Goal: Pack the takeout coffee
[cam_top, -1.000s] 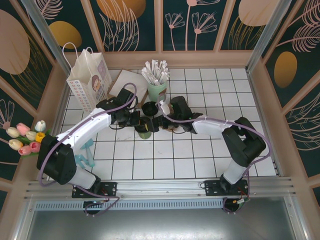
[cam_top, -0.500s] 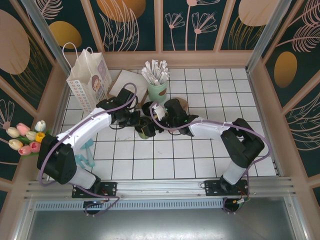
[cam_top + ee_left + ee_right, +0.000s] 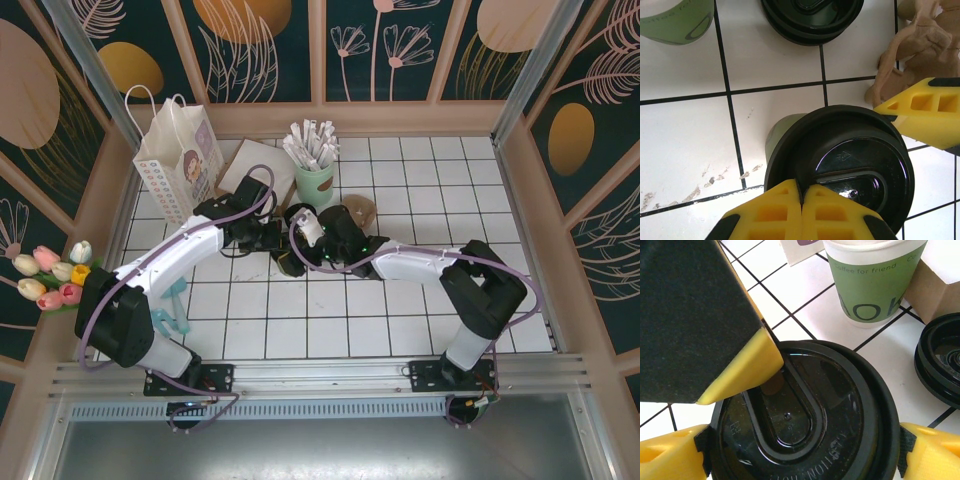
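Right wrist view: the right gripper (image 3: 800,455) has just slid in, fingers wide on both sides of the coffee (image 3: 805,410) lid. The left gripper (image 3: 801,197), pinched shut, rests on the lid. The coffee stands mid-table (image 3: 400,310), not yet in the bag (image 3: 180,155). A grab looks close.

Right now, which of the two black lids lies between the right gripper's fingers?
The lid fitted on the takeout coffee; the other lid lies loose on the tiles by the pale green cup.
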